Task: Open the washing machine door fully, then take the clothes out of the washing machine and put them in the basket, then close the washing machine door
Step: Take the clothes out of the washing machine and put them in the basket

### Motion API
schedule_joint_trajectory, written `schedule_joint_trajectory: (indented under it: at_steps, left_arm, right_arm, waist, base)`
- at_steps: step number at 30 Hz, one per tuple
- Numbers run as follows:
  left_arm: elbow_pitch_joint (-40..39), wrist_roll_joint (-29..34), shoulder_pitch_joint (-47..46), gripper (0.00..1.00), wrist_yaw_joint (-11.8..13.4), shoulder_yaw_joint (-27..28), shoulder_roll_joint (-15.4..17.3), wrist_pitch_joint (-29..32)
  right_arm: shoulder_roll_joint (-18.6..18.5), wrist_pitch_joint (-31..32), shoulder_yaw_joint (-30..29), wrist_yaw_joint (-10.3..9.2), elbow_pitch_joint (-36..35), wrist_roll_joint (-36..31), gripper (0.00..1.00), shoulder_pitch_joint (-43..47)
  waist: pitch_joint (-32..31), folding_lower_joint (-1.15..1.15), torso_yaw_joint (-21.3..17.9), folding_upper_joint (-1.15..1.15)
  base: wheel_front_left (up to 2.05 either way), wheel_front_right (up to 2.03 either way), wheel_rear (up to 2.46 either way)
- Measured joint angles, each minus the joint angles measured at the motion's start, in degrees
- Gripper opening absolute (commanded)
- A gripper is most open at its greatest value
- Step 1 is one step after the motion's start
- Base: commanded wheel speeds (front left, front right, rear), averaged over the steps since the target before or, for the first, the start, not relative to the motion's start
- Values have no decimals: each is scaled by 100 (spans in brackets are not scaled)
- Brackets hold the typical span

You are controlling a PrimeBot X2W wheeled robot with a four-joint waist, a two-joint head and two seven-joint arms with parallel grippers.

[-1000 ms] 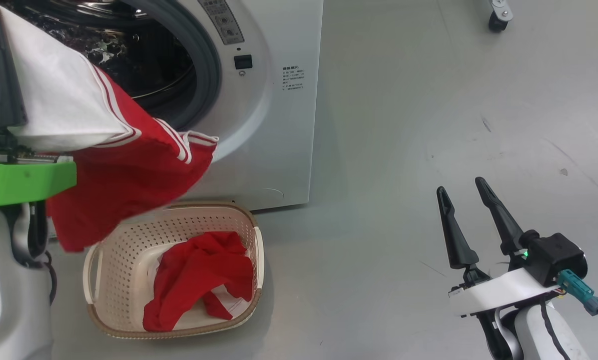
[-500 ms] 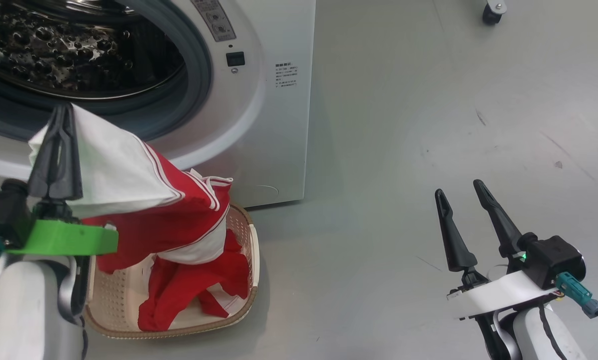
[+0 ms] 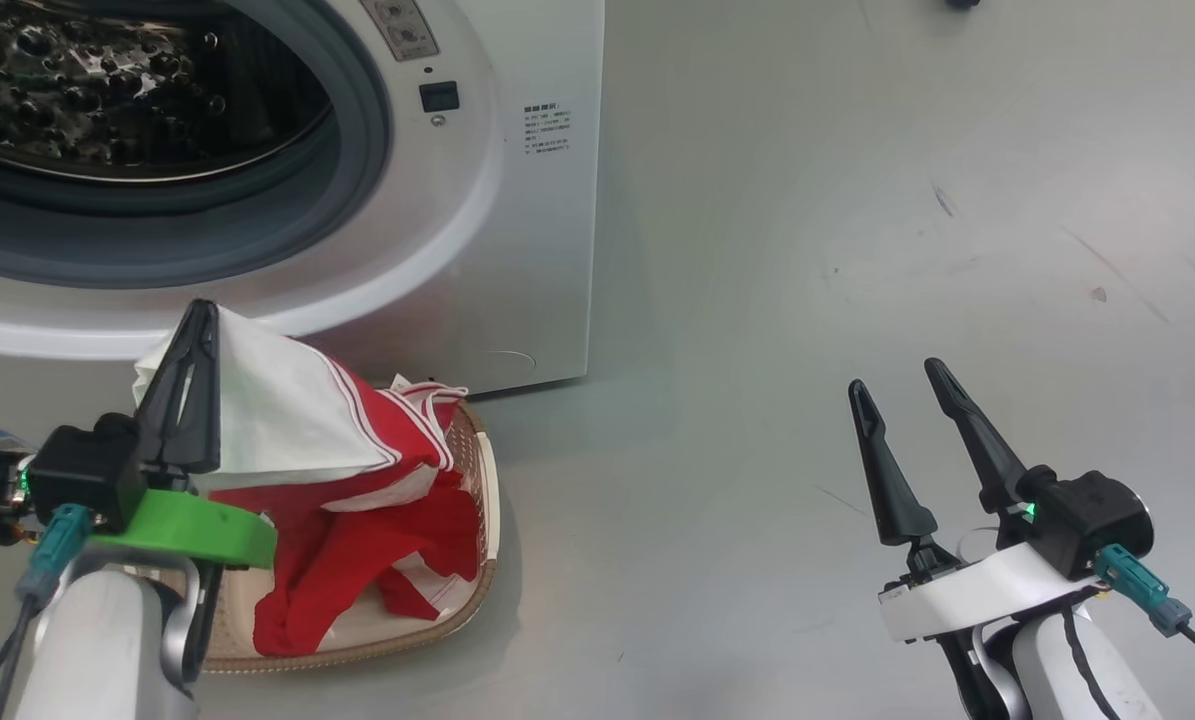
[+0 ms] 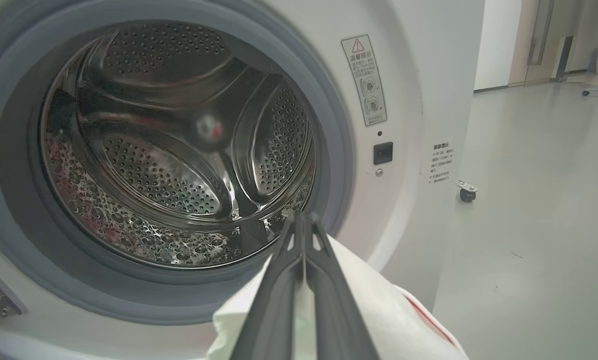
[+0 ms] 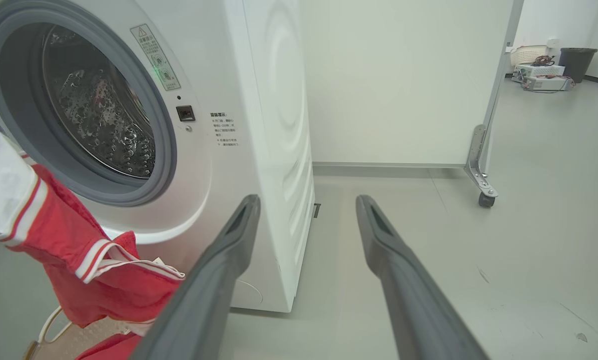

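My left gripper (image 3: 200,308) is shut on the clothes, a red garment with a white panel (image 3: 287,420) and striped trim. It hangs over the cream basket (image 3: 490,520), its lower folds resting on another red garment (image 3: 357,575) inside. In the left wrist view the closed fingers (image 4: 299,260) pinch the white cloth (image 4: 384,315) in front of the bare steel drum (image 4: 178,150). The washing machine (image 3: 517,250) stands open behind the basket; its door is out of view. My right gripper (image 3: 894,376) stands open and holds nothing, over bare floor to the right. The right wrist view shows the hanging garment (image 5: 78,260).
Grey floor stretches to the right of the machine. A wheeled partition with a caster (image 5: 485,199) stands behind the machine's right side. A dark bin (image 5: 576,62) and boxes sit far off at the back right.
My left gripper has come down from beside the drum opening to just above the basket, carrying the garment, whose lower part now rests in it. The right gripper is unchanged.
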Motion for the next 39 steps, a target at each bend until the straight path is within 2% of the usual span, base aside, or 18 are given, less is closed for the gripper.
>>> schedule_joint_trajectory:
  at_steps: [14, 28, 34, 39]
  left_arm:
    - [754, 192, -27, 0, -1, -277, 57, 220]
    - [2026, 368, -526, 0, -11, -389, 199, 534]
    - [2590, 370, -815, 0, 67, -242, 256, 683]
    - [3043, 33, -1073, 0, 204, 164, 218, 767]
  right_arm:
    - [-7, 0, 7, 0, -126, 0, 100, -142]
    - [-132, 0, -144, 0, -308, -29, 100, -334]
    - [-149, 0, -147, 0, -370, -91, 100, -432]
    - [-174, 0, -176, 0, -397, -121, 100, -460]
  waist:
    - [513, 0, -258, 0]
    - [1241, 0, -429, 0]
    - [1548, 0, -447, 0]
    - [1773, 0, -459, 0]
  base:
    - [0, 0, 0]
    - [0, 0, 0]
    - [0, 0, 0]
    - [0, 0, 0]
